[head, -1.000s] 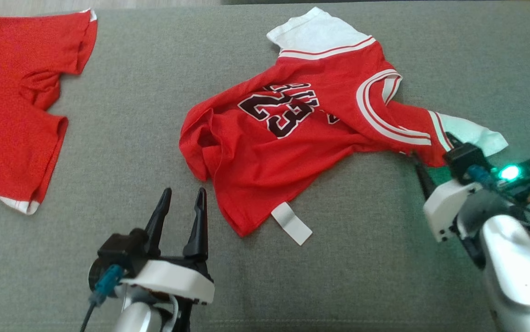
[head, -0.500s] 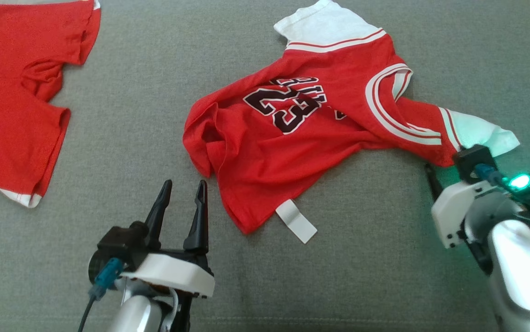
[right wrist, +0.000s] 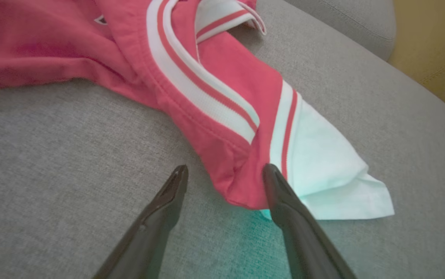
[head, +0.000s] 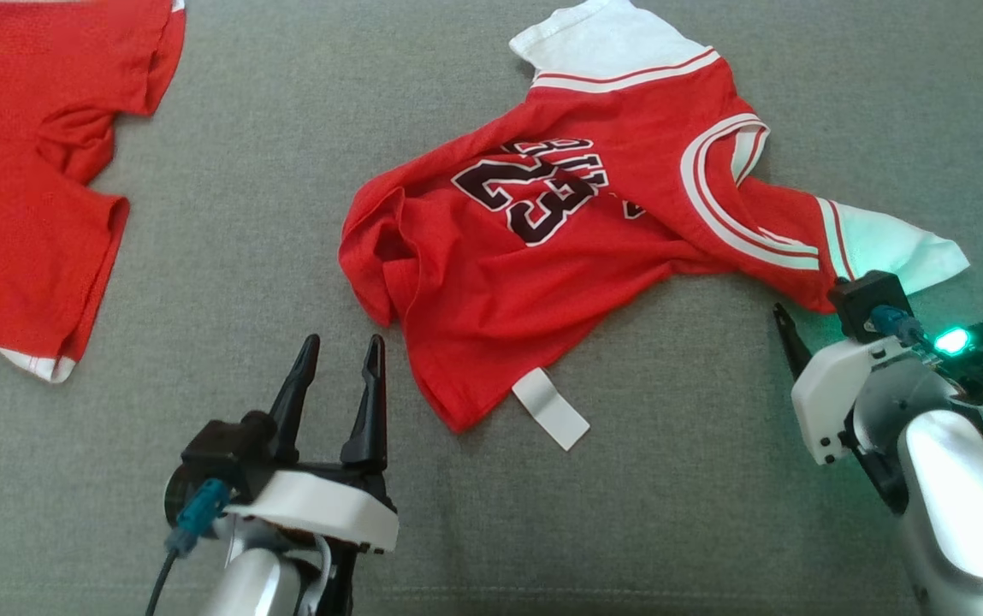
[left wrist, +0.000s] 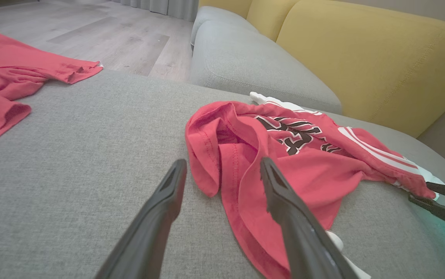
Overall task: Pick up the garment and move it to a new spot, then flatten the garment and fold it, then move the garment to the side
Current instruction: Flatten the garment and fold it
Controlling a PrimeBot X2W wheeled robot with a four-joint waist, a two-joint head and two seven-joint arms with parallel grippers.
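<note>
Left hand waits just beside the jersey's near hem. Bare grey cushion lies open to its left as far as a second red garment, and a yellow backrest rises beyond. Its fingers point forward, low, spread and empty. Right hand, also spread, angles at the white-tipped sleeve; the sleeve's red fold shows between its fingers, though contact is unclear. The jersey lies crumpled mid-cushion.
</note>
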